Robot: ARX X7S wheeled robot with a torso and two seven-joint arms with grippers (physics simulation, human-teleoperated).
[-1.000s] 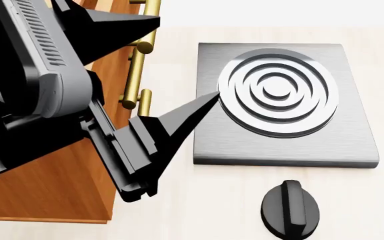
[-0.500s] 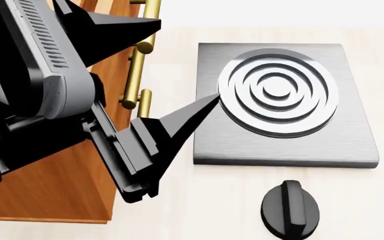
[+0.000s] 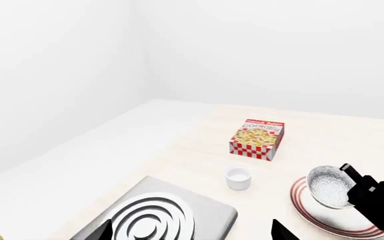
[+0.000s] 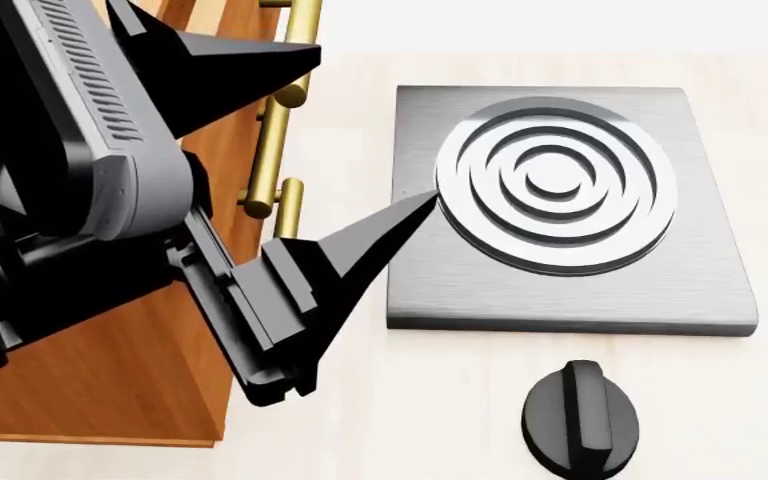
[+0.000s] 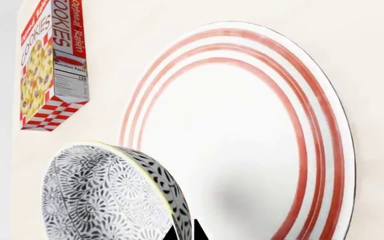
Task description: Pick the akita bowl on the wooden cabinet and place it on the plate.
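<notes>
White akita bowl (image 5: 105, 197) covered inside and out in dense grey-blue floral speckle, with a pale yellowish rim edge. White plate (image 5: 245, 135) ringed with three red concentric bands near the rim. Red-and-white checked cookie box (image 3: 257, 138) with yellow cookie picture and red lettering. Plain white cup (image 3: 237, 177). Brushed silver-grey stove plate (image 4: 558, 210) with concentric grey rings, black knob (image 4: 580, 415). Orange-brown wooden cabinet (image 4: 104, 370) with brass handles (image 4: 275, 130). Black left gripper (image 4: 311, 160). Pale cream tabletop (image 4: 424, 410), white walls.
</notes>
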